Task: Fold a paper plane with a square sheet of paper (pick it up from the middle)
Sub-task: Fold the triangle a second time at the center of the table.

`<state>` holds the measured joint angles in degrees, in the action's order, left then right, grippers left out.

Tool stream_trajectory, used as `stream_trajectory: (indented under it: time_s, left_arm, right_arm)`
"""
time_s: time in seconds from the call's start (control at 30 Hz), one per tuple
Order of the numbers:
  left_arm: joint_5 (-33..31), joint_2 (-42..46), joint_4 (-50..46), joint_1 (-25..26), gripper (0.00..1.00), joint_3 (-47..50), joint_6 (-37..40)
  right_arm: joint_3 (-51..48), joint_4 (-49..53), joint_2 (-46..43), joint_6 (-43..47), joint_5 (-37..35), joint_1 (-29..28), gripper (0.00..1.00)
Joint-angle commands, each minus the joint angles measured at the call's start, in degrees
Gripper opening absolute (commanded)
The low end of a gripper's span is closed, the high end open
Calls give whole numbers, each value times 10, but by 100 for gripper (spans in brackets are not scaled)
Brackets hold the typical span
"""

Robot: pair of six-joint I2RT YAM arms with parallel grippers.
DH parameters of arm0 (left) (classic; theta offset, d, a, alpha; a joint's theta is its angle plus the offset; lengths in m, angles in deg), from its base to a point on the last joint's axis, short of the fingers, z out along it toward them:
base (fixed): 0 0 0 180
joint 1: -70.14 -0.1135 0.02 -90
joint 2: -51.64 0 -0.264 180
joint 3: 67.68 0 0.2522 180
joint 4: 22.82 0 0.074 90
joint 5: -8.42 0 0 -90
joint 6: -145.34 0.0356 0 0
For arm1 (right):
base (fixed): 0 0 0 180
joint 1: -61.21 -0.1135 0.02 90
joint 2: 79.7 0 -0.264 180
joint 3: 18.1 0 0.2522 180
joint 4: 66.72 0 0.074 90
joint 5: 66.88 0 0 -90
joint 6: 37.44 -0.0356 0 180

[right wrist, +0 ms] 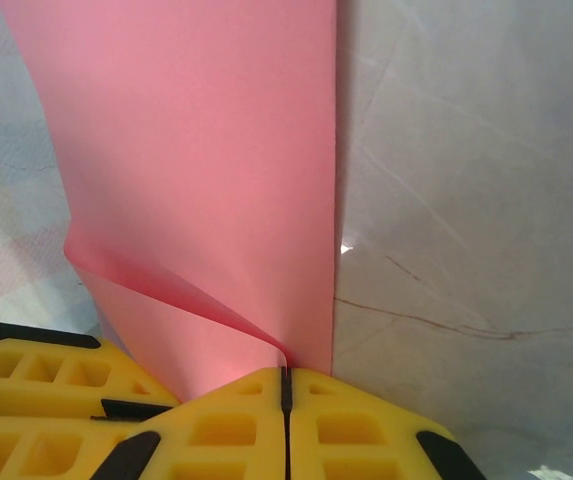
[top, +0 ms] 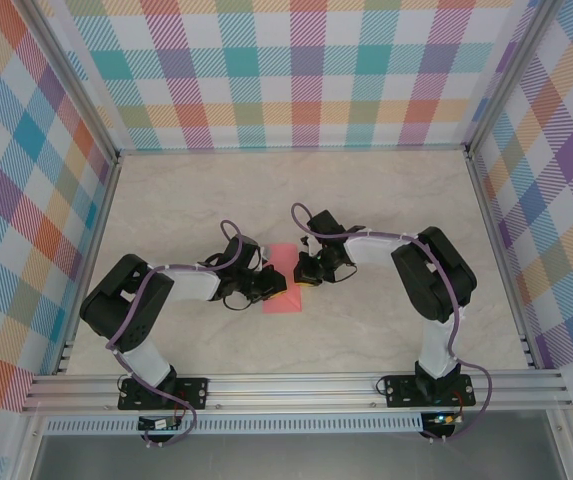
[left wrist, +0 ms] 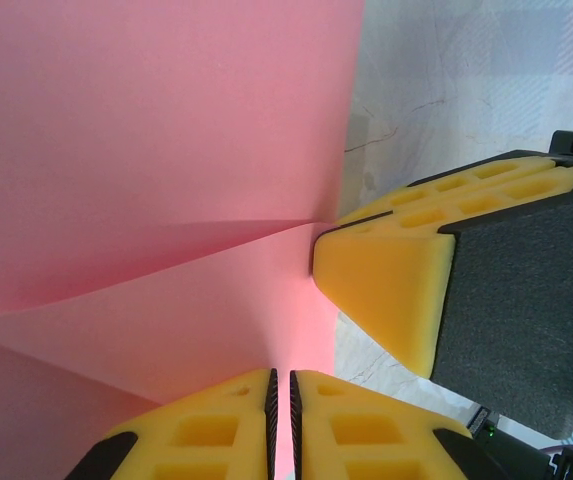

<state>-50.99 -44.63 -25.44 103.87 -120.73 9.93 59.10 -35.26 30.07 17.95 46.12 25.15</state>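
The salmon-pink square sheet of paper (top: pixel 283 256) lies on the marble table between the two arms, and from above it reads as a narrow upright strip. My left gripper (top: pixel 270 288) comes at it from the left and my right gripper (top: pixel 310 272) from the right. In the left wrist view the sheet (left wrist: pixel 146 130) has a crease running to its edge, and the left gripper (left wrist: pixel 282 374) is slightly open, with pink showing between its fingers. In the right wrist view a flap of the sheet (right wrist: pixel 216 150) curls up, and the right gripper (right wrist: pixel 285 372) is shut on its edge.
The marble tabletop (top: pixel 386 190) stretches out behind and to both sides. Plaid walls (top: pixel 296 70) and aluminium rails (top: pixel 296 385) box the space in. The right gripper's yellow finger (left wrist: pixel 386 290) sits close beside the left gripper's fingers (right wrist: pixel 36 385).
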Motion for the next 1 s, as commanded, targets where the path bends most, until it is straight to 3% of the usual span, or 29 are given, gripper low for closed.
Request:
stream_trajectory:
  time_s: [0.0,0.97]
  left_arm:
    - [6,-5,9,5,14,-13,12]
    - [-10,12,9,5,13,-7,18]
  right_arm:
    - [12,11,12,12,-16,-2,6]
    - [-13,-14,-22,17,-5,-2,6]
